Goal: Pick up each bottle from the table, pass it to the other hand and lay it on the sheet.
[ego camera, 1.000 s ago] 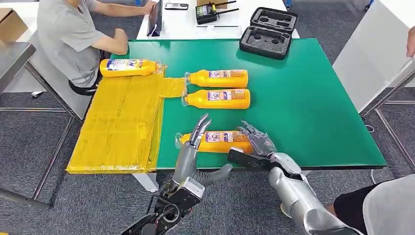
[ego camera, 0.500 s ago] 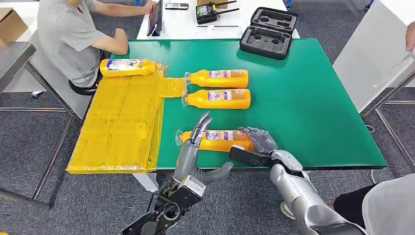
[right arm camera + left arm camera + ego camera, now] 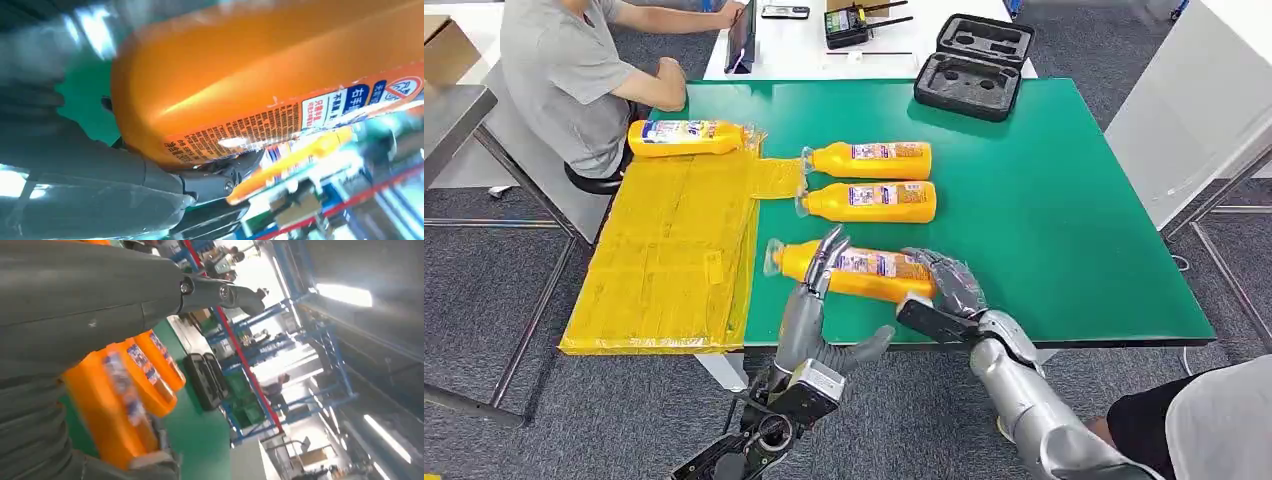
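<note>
My right hand [image 3: 949, 290] grips the base end of an orange bottle [image 3: 864, 272] and holds it tilted just above the green table [image 3: 1044, 220], cap pointing left toward the yellow sheet [image 3: 674, 250]. The right wrist view shows the bottle [image 3: 260, 75] close up against the hand's grey fingers [image 3: 200, 182]. My left hand [image 3: 809, 310] stands open at the table's near edge, its fingers raised in front of the bottle's neck. Two more orange bottles [image 3: 869, 160] [image 3: 869, 201] lie on the table. Another bottle [image 3: 686, 138] lies at the sheet's far end.
A person sits at the far left corner, arm near the sheet's far end. A black foam case [image 3: 974, 68] lies at the table's back edge. Another person's clothing shows at the lower right. A white table stands beyond the green one.
My right hand kept its grip on the near bottle and raised it, tilting it. My left hand stayed nearly in place.
</note>
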